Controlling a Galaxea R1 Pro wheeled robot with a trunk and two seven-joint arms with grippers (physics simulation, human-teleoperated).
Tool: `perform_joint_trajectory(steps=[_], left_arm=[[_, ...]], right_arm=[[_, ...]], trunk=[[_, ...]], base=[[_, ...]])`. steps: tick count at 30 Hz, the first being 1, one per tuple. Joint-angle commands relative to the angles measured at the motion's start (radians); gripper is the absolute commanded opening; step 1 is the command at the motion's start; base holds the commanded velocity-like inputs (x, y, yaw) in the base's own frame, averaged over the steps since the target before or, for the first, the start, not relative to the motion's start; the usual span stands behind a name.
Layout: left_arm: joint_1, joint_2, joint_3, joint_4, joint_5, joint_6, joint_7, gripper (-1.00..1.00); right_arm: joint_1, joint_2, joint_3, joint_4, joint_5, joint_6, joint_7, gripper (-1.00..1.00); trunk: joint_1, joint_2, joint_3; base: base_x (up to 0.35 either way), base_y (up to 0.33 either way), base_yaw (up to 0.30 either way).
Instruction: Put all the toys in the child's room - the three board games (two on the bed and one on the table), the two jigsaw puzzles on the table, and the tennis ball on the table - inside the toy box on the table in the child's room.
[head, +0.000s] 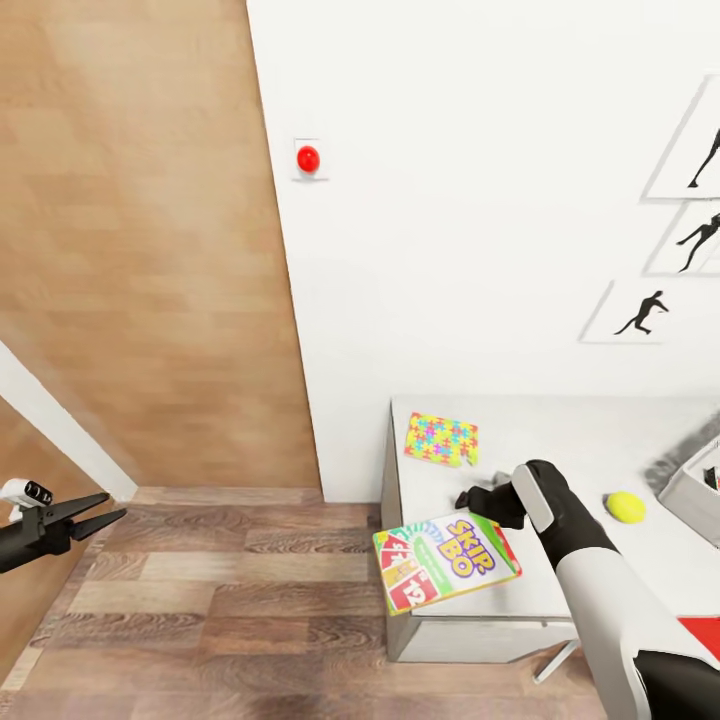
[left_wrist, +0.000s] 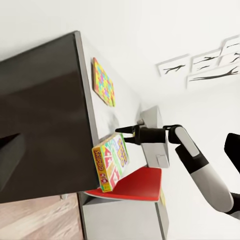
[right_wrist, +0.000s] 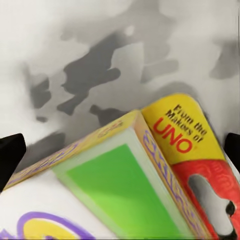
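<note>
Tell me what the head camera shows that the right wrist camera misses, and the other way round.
Head view alone: the small yellow-green tennis ball, the flat multicoloured jigsaw slab, the light grey toy box at the right edge, the left claw over the wood floor, and the right claw just above the game box. Right wrist view alone: the box's yellow side panel printed "From the Makers of UNO". Both: the green-yellow-red Skip-Bo game box lying on the light grey table.

Green, yellow and red game box (head: 446, 560) with purple lettering, multicoloured jigsaw (head: 441, 439), yellow-green ball (head: 625, 506), light grey bench (head: 560, 430), black silhouette pictures (head: 640, 312), red wall button (head: 308, 158), wood-plank floor (head: 220, 600).
</note>
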Motion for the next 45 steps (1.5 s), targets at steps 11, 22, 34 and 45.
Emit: perform_joint_trajectory(steps=[11, 22, 34, 45], left_arm=[[0.000, -0.001, 0.000, 0.000, 0.000, 0.011, -0.004, 1.00], [-0.001, -0.004, 0.000, -0.002, 0.000, 0.011, -0.004, 1.00], [-0.001, -0.006, -0.002, -0.002, -0.001, 0.010, -0.004, 1.00], [0.000, -0.017, -0.003, -0.003, -0.002, -0.024, -0.004, 1.00]], right_arm=[[0.000, 0.000, -0.021, -0.051, -0.008, 0.007, -0.008, 1.00], [0.136, 0.000, -0.030, -0.612, -0.165, 0.018, 0.098, 1.00], [0.299, -0.020, -0.029, -0.834, -0.364, 0.018, 0.287, 1.00], [0.530, -0.021, -0.020, -0.844, -0.396, -0.158, 0.880, 1.00]], trunk=[[0.001, -0.002, 0.011], [0.001, -0.002, 0.023], [0.001, -0.002, 0.024], [0.001, -0.002, 0.024]], base=[[0.000, 0.000, -0.183], [0.000, 0.000, -0.161], [0.000, 0.000, -0.015], [0.000, 0.000, 0.000]])
